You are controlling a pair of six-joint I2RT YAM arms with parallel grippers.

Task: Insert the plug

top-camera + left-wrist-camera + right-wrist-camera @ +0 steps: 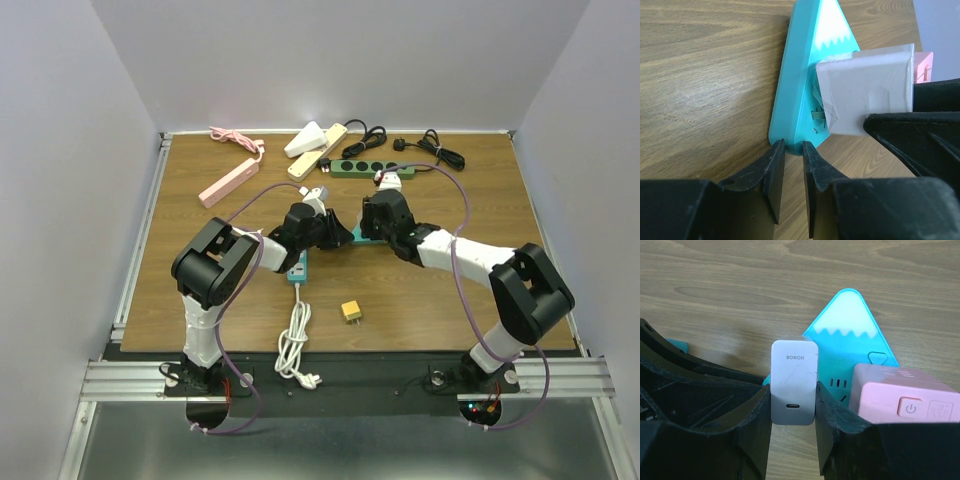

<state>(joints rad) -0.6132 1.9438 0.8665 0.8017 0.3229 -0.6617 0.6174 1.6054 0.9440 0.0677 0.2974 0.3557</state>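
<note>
A teal triangular power strip (850, 320) lies on the wooden table; it also shows in the top view (358, 238) and the left wrist view (800, 75). My right gripper (792, 400) is shut on a white HONOR charger plug (794, 382) and holds it at the strip's face, beside a pink adapter (905, 400) that sits on the strip. The charger also shows in the left wrist view (865, 95). My left gripper (794, 147) is nearly shut with a narrow empty gap, its tips at the strip's near corner. Both grippers meet at mid-table, left gripper (338, 232), right gripper (370, 228).
A pink power strip (228, 183), cream and white strips (312, 146), a green strip (358, 167) and black cables (432, 150) lie at the back. A yellow plug (351, 311) and a coiled white cable (295, 345) lie near the front.
</note>
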